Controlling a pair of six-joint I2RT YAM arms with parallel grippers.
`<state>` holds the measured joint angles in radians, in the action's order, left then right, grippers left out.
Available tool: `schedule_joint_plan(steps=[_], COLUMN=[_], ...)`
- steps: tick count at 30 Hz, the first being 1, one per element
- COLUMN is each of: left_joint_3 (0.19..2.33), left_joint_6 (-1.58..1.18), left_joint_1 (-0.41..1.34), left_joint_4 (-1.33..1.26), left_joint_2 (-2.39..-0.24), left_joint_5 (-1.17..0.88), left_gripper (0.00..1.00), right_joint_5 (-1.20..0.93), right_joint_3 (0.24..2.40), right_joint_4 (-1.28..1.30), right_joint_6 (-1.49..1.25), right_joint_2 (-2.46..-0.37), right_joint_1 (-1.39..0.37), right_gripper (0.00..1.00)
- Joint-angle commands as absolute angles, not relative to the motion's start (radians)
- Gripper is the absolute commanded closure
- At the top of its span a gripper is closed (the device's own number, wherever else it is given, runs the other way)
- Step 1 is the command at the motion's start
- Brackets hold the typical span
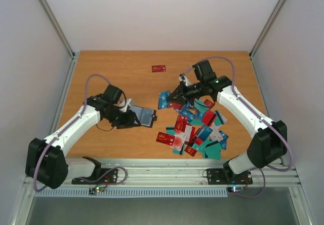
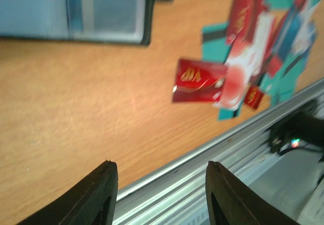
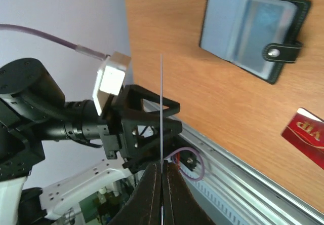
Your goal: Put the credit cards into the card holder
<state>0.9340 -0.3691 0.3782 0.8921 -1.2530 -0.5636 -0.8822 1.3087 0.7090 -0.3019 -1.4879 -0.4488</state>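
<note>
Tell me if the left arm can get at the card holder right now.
Probably yes. The left gripper is open and empty, the card holder lies open on the table just ahead of it, and nothing lies between them.

A robotics lab test cell; a wooden desk (image 1: 111,68) is boxed in by 3 plain white panels (image 1: 152,12) held on slanted metal posts (image 1: 53,17); the left arm (image 1: 76,126) and right arm (image 1: 243,108) are bolted to an aluminium rail (image 1: 167,165) at the near edge; purple cables (image 1: 88,85) loop over them; small electronics with lit LEDs (image 1: 97,188) sit by the rail.
</note>
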Motion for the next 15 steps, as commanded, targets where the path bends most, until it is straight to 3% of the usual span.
schedule_joint_plan(steps=[1, 15], left_joint_3=[0.886, 0.934], left_joint_6=[-0.305, -0.383], left_joint_1=[0.439, 0.526], left_joint_4=[0.918, 0.646], left_joint_2=[-1.309, -1.624], left_joint_5=[-0.514, -0.554], left_gripper=[0.51, 0.60], right_joint_5=[-0.804, -0.754], right_joint_3=[1.347, 1.322], right_joint_4=[0.795, 0.856], right_joint_6=[-0.261, -0.241], right_joint_2=[-1.513, -1.473], right_joint_1=[-0.452, -0.451], right_gripper=[0.99, 0.99])
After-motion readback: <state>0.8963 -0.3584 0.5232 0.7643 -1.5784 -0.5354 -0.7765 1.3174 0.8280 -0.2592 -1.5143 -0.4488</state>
